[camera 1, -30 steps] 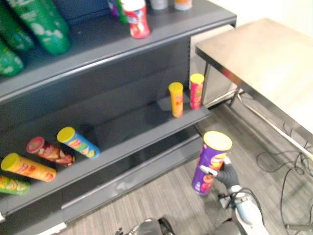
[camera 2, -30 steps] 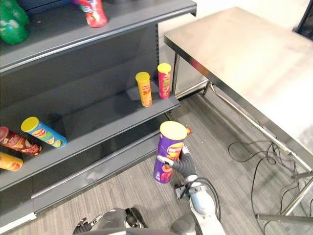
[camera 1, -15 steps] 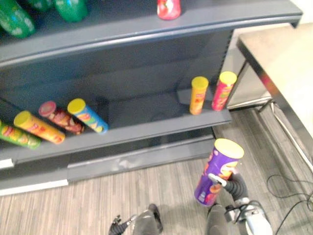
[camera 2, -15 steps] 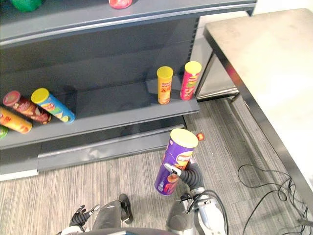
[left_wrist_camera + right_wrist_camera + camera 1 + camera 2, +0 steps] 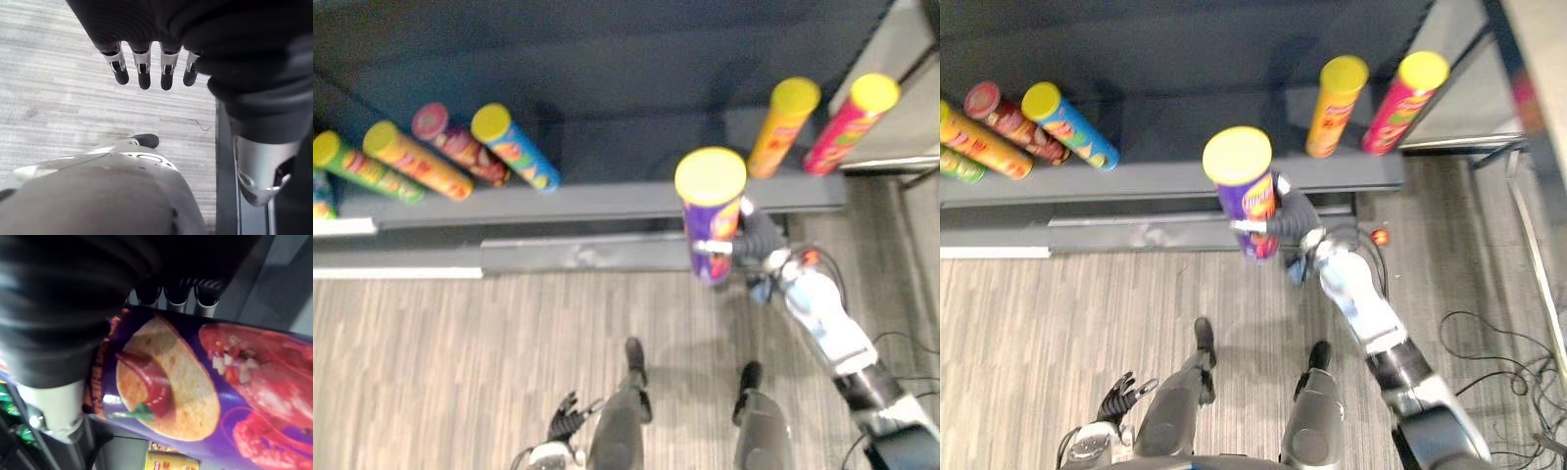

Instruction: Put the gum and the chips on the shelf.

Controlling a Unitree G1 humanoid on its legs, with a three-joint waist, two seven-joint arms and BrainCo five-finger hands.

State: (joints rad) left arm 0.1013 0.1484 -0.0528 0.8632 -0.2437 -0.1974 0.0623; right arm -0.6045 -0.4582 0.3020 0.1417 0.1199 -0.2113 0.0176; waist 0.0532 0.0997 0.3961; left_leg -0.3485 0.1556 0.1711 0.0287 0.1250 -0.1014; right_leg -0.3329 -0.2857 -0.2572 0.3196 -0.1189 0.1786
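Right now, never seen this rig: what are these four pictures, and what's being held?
It is a two-legged humanoid robot. The two wide pictures come from a stereo camera on its head, looking down. The two close ones come from cameras on its wrists. The right robot hand grips a purple chips tube with a yellow lid, upright, in front of the dark grey metal shelf. On the shelf stand an orange tube and a pink tube. Several more stand upright further left, a blue tube among them. The left robot hand hangs low, open and empty.
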